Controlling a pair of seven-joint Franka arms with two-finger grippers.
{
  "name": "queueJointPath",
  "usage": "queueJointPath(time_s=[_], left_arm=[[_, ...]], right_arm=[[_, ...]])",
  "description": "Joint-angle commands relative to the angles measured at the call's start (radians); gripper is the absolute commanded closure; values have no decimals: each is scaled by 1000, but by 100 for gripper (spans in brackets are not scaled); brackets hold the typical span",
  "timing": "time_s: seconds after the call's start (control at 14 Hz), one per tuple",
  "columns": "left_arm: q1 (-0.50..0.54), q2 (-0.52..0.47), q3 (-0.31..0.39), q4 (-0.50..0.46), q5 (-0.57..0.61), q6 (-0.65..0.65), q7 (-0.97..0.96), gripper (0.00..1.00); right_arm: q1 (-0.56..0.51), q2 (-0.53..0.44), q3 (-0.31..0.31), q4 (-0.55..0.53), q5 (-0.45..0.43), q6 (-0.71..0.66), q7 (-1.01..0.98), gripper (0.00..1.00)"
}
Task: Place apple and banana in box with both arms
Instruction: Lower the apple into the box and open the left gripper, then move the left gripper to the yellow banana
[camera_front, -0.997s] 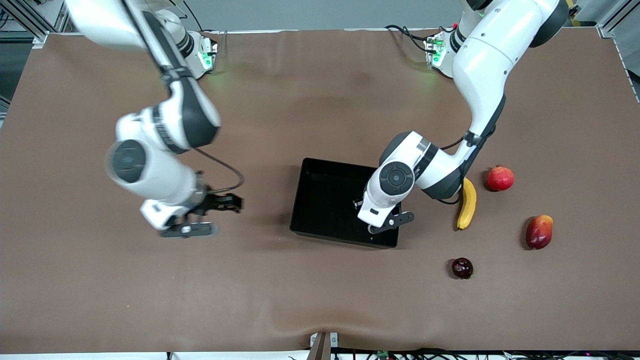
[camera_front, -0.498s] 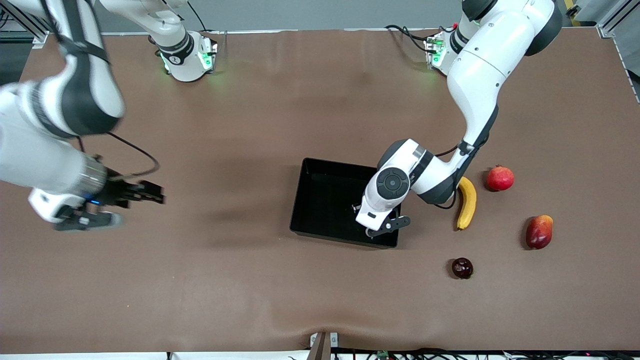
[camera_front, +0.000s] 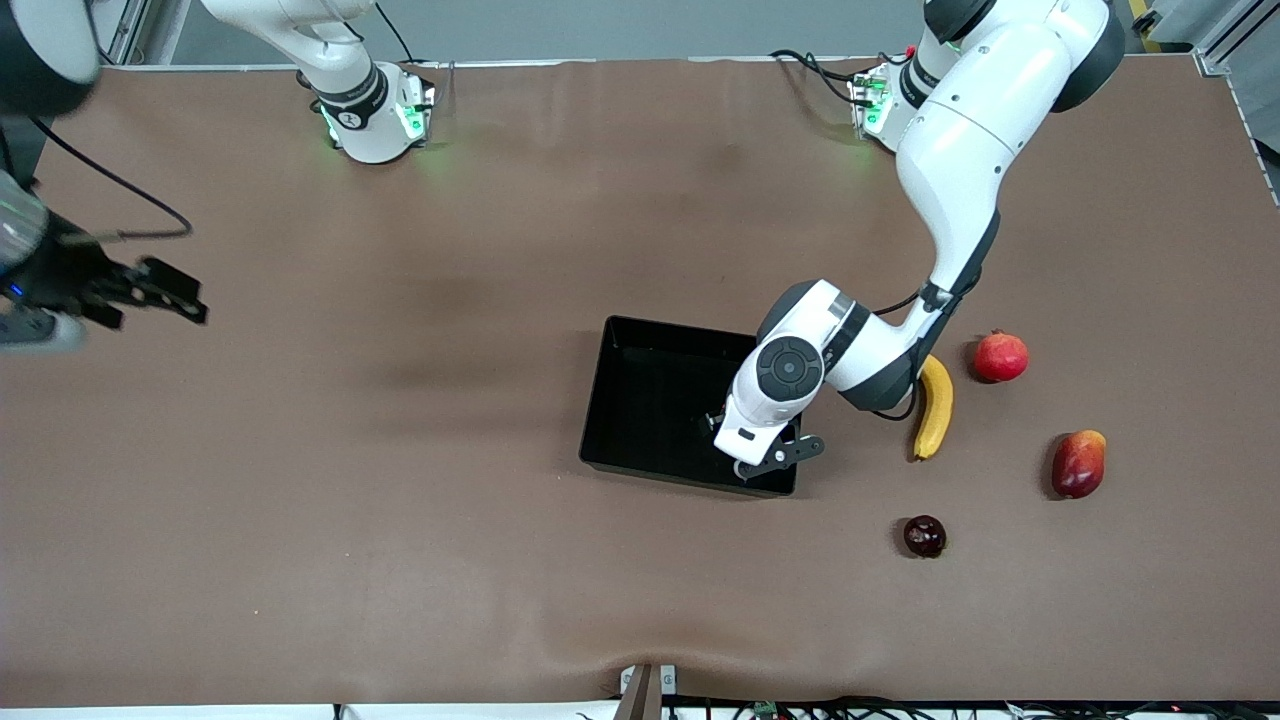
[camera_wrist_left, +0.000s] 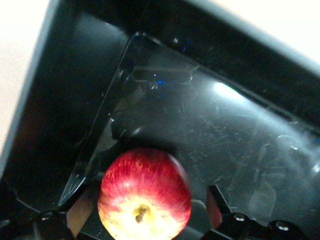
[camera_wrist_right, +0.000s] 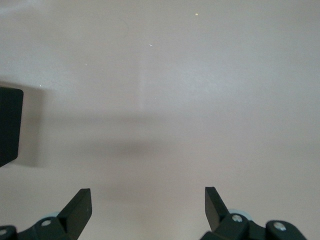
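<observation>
The red and yellow apple (camera_wrist_left: 145, 192) lies on the floor of the black box (camera_front: 650, 400) (camera_wrist_left: 225, 125), in the corner nearest the banana and the front camera. My left gripper (camera_front: 752, 452) (camera_wrist_left: 147, 196) hangs low over that corner, open, with its fingers either side of the apple. In the front view the left arm hides the apple. The yellow banana (camera_front: 935, 408) lies on the table beside the box, toward the left arm's end. My right gripper (camera_front: 160, 292) (camera_wrist_right: 147, 192) is open and empty over the right arm's end of the table.
A red pomegranate (camera_front: 1001, 357) lies beside the banana. A dark-red-and-orange mango (camera_front: 1078, 464) and a small dark round fruit (camera_front: 924, 536) lie nearer the front camera. The box's corner (camera_wrist_right: 10, 125) shows in the right wrist view. The brown mat (camera_front: 400, 500) covers the table.
My right arm has swung away from the box to its own end of the table. My left gripper has stayed low in the box corner, barely moving.
</observation>
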Motion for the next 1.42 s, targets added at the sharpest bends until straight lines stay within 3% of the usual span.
queueJointPath(time_s=[0.0, 0.57, 0.93, 1.35], left_arm=[[7, -69, 9, -4, 24, -12, -10, 0], [99, -288, -3, -6, 2, -165, 63, 0], [283, -359, -3, -19, -47, -331, 519, 0], [452, -366, -4, -250, -46, -127, 817, 0]], right_arm=[[-44, -66, 14, -40, -22, -50, -3, 0], [-49, -103, 17, -55, -27, -144, 98, 0], [-59, -97, 13, -46, -22, -140, 89, 0], [-53, -92, 16, -16, -11, -115, 86, 0]])
